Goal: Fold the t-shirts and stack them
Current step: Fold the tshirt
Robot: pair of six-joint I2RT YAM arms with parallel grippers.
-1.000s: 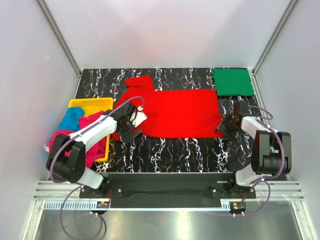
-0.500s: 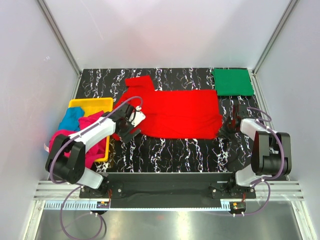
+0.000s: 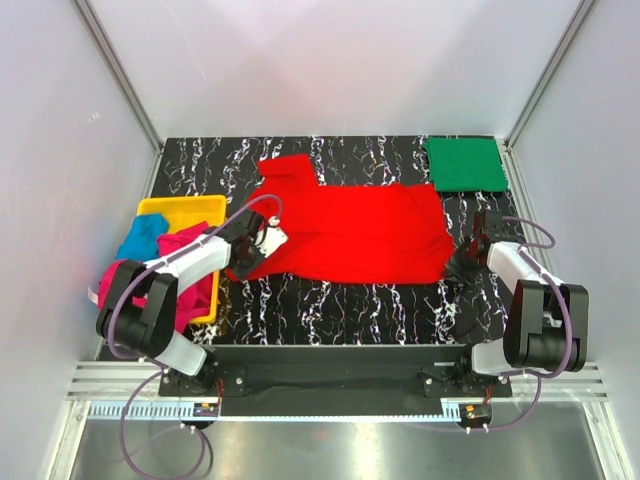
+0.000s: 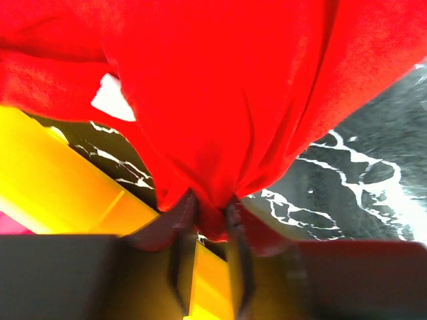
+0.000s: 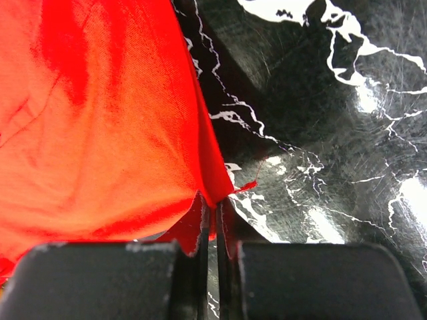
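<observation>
A bright red t-shirt lies spread across the middle of the black marbled table, one sleeve pointing to the far left. My left gripper is shut on its near-left corner; in the left wrist view the red cloth bunches between the fingers of that gripper. My right gripper is shut on the near-right corner, and the right wrist view shows the red hem pinched in the closed right gripper. A dark green t-shirt lies folded at the far right.
A yellow tray at the left holds a turquoise t-shirt and a magenta t-shirt that spills over its near edge. The tray's wall stands close beside the left gripper. White walls enclose the table.
Both grippers have closed on the red shirt's near corners. The shirt has shifted a little to the right and its near edge is pulled taut; the right gripper moved slightly rightward and nearer.
</observation>
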